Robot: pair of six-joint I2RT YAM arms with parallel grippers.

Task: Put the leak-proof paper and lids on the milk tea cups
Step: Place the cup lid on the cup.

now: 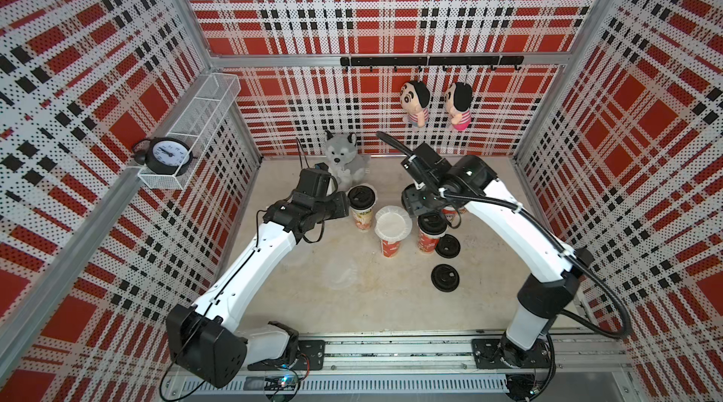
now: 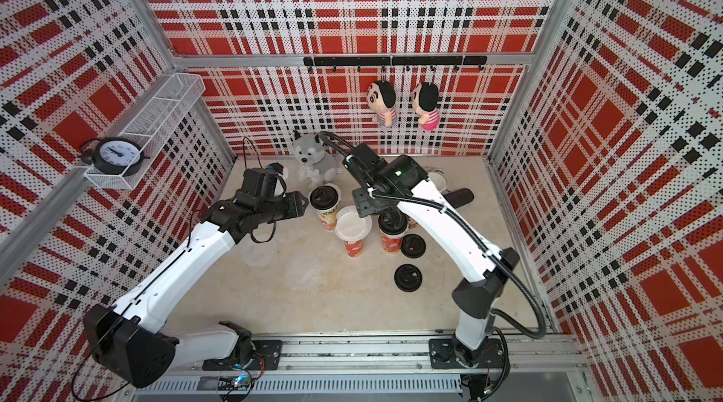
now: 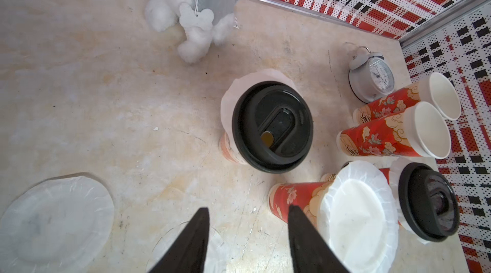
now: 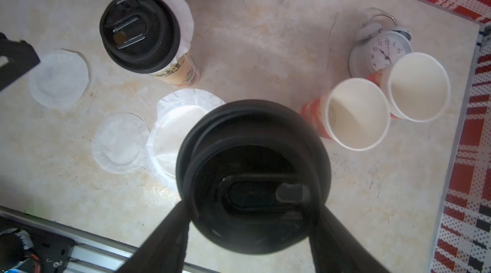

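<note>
One thin, whitish, crinkle-edged round leak-proof paper (image 1: 393, 223) lies over the mouth of a tall red printed milk tea cup (image 1: 391, 248) in the middle of the beige surface (image 1: 371, 302). Two loose sheets (image 4: 121, 143) lie flat nearer the left edge. A cream cup (image 1: 363, 220) stands just toward the back edge and a second red cup (image 1: 426, 241) just toward the right edge, both with paper showing under black round plastic lids (image 3: 271, 125). My right pincer (image 4: 249, 205) is near the second red cup; I cannot tell whether it clamps a lid. My left pincer (image 3: 247, 209) hangs open and empty beside the cream cup.
</note>
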